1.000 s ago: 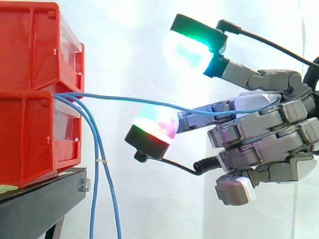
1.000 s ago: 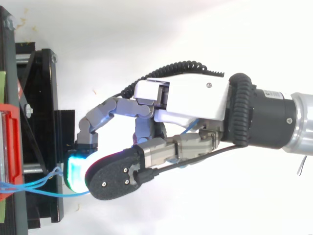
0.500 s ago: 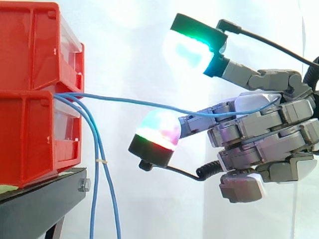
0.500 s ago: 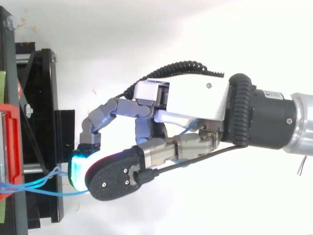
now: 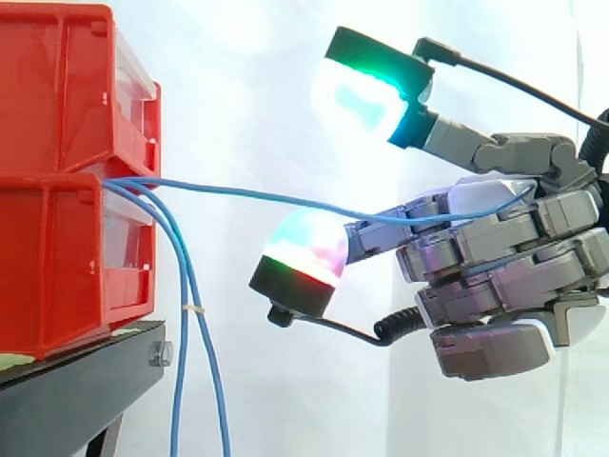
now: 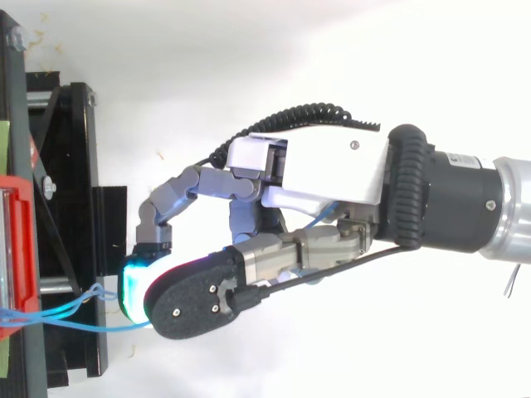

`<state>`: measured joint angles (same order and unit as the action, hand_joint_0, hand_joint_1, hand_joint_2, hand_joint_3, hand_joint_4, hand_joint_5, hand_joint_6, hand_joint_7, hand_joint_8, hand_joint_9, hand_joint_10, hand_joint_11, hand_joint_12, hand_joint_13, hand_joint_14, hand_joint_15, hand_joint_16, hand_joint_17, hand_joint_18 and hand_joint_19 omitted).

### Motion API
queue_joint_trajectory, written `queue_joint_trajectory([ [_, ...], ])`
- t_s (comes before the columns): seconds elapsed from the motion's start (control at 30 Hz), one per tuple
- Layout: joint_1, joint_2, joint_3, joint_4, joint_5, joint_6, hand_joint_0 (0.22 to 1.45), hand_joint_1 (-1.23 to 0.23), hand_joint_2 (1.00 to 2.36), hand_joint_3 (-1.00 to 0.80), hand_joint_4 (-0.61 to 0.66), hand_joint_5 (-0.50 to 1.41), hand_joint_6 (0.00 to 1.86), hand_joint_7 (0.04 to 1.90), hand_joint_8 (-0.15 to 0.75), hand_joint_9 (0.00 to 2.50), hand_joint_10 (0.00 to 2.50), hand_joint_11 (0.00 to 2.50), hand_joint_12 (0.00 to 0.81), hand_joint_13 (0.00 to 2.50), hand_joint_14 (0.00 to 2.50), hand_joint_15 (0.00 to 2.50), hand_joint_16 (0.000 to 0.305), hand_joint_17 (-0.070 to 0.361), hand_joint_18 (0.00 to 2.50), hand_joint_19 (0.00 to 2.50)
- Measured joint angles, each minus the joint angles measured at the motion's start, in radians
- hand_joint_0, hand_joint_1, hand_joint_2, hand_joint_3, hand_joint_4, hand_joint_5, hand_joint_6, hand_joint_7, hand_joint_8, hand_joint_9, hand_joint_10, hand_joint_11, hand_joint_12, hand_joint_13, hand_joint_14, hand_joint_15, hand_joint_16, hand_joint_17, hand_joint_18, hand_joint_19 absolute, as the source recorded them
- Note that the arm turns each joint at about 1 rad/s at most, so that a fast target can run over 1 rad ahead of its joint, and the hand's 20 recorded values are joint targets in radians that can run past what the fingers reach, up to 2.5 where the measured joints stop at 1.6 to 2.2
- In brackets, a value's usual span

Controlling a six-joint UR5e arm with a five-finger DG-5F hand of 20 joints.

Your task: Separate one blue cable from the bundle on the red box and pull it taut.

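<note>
The hand (image 5: pixel 504 267) clenches, mid-length, one thin, floppy, likely slippery blue cable (image 5: pixel 266 197) running from the red box's (image 5: pixel 57 248) front edge.

A bright white curtain (image 5: pixel 238 95) hangs behind a black stand (image 5: pixel 76 392).

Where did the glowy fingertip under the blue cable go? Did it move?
Yes, a little. The fingertip under the blue cable has drifted right and slightly down, away from the red bins.
</note>
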<state>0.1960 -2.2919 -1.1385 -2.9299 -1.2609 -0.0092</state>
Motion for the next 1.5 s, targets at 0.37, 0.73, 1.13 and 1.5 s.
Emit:
queue_joint_trajectory([
  [0.37,0.0,0.0,0.0,0.0,0.0,0.0,0.48,-0.81,1.0,-0.5,0.22,-0.03,0.85,0.98,0.252,2.31,2.5,0.39,0.265,2.5,0.34,1.4,0.057,0.128,1.75,0.86],
  [0.73,0.001,0.0,0.0,0.0,0.001,0.0,0.58,-0.94,1.0,-0.5,0.12,-0.04,0.88,0.93,0.215,2.21,2.5,0.38,0.223,2.48,0.36,1.47,0.048,0.107,1.67,0.92],
  [1.13,0.001,0.0,0.0,0.0,0.001,0.0,0.58,-0.83,1.02,-0.29,0.0,-0.04,0.89,0.97,0.124,2.33,1.67,0.98,0.222,2.34,0.01,1.45,0.05,0.113,1.49,0.91],
  [1.5,0.001,0.0,-0.001,0.0,0.002,0.0,0.58,-0.79,1.01,-0.2,-0.02,-0.01,0.88,0.98,0.203,2.2,0.04,1.03,0.368,2.03,0.03,0.85,0.061,0.138,1.5,0.76],
])
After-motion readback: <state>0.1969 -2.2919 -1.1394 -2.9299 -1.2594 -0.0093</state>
